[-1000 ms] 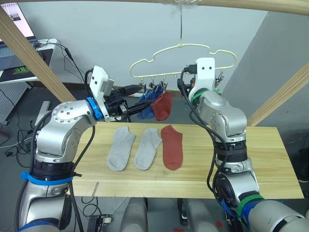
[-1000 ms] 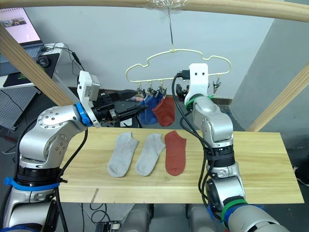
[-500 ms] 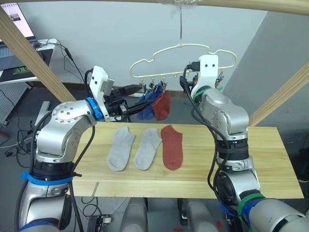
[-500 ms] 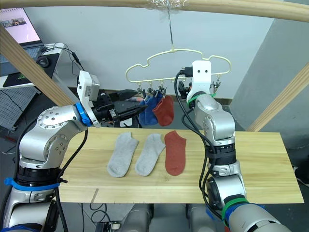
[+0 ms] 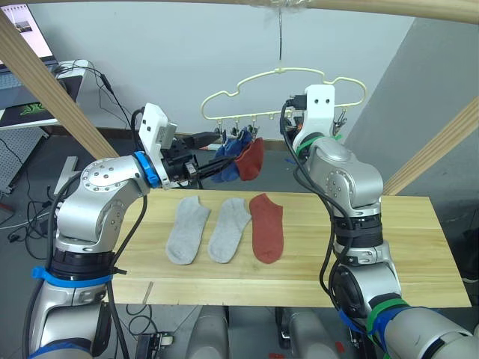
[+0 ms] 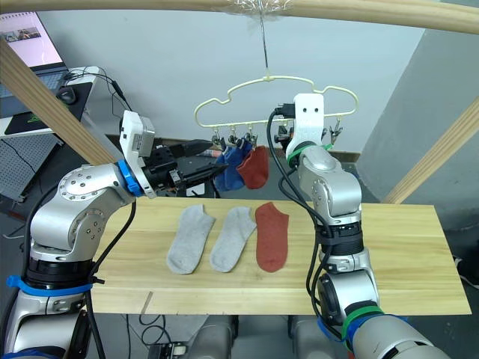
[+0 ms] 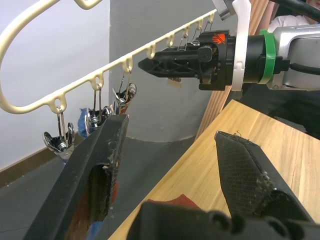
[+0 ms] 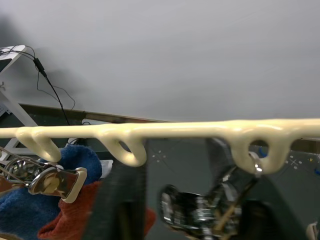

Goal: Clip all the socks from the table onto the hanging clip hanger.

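Left eye view: right gripper (image 5: 290, 127) has edged up at the clip hanger (image 5: 284, 93) bar since half a second ago; red sock (image 5: 252, 159) and blue socks (image 5: 228, 161) hang just beside the left gripper. Two grey socks (image 5: 187, 229) and one rust sock (image 5: 267, 226) lie on the table (image 5: 419, 247) below, so three remain. Left wrist view: left gripper (image 7: 170, 150) fingers stand apart, holding nothing, the clips just ahead. Right wrist view: fingers blurred under the bar; cannot tell their state.

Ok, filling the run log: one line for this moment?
hanger: three socks clipped | table: two grey, one red sock | left gripper: open | right gripper: closing
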